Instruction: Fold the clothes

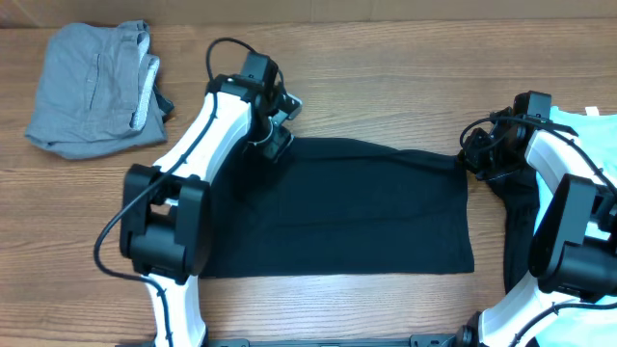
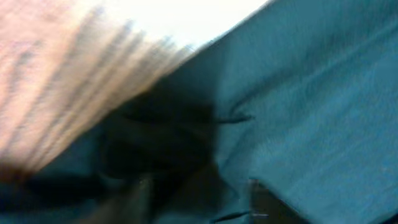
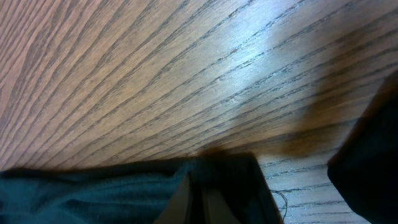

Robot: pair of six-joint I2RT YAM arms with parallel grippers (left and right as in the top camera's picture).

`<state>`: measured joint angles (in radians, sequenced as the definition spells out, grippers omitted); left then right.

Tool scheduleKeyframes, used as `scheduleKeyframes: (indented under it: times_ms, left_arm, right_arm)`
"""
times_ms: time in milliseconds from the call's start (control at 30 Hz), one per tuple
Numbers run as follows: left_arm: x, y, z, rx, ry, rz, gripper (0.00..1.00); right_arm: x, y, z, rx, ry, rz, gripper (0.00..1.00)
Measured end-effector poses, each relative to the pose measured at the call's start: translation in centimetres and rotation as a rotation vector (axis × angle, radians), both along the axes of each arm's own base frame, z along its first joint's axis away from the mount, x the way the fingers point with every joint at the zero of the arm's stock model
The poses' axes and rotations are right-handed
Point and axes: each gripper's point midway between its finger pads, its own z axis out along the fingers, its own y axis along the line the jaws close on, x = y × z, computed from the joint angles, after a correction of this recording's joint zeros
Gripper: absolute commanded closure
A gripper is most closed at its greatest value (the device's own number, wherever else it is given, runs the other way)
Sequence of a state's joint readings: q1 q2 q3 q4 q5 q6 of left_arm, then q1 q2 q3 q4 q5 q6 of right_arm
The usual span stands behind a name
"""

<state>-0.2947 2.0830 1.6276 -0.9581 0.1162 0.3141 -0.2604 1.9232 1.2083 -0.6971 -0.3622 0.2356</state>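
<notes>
Black fabric T-shirt (image 1: 337, 207) lies between both claws, flat as a wide rectangle; sleeves look tucked in, further folds judged due. Right claw (image 1: 469, 162): jaws together, pinching shirt's far corner. Left claw (image 1: 275, 138): at opposite far corner, just above cloth; wrist view blurred, jaws apart and closing. Beyond left claw: grey folded fabric garment (image 1: 92, 87), seemingly done. Behind right claw: light blue fabric garment (image 1: 590, 125), waiting.

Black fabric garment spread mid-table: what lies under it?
The brown wooden table shows along the upper and lower edges of the black fabric garment, which lies flat with no visible bumps. Whatever is directly beneath it is covered by the cloth.
</notes>
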Motion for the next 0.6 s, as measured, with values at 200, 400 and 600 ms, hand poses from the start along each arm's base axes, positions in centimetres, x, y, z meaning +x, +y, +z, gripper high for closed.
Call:
scheduleKeyframes:
  times_ms: [200, 400, 600]
  left_arm:
    - [-0.6, 0.2, -1.3, 0.018, 0.042, -0.017, 0.96]
    - [0.6, 0.9, -0.2, 0.047, 0.009, 0.053, 0.96]
    - [1.7, 3.0, 3.0, 0.067, -0.070, 0.151, 0.96]
  right_arm:
    - [0.0, 0.0, 0.0, 0.000, 0.000, 0.000, 0.96]
    - [0.0, 0.0, 0.0, 0.000, -0.002, 0.001, 0.96]
    - [0.8, 0.0, 0.2, 0.000, -0.036, 0.003, 0.96]
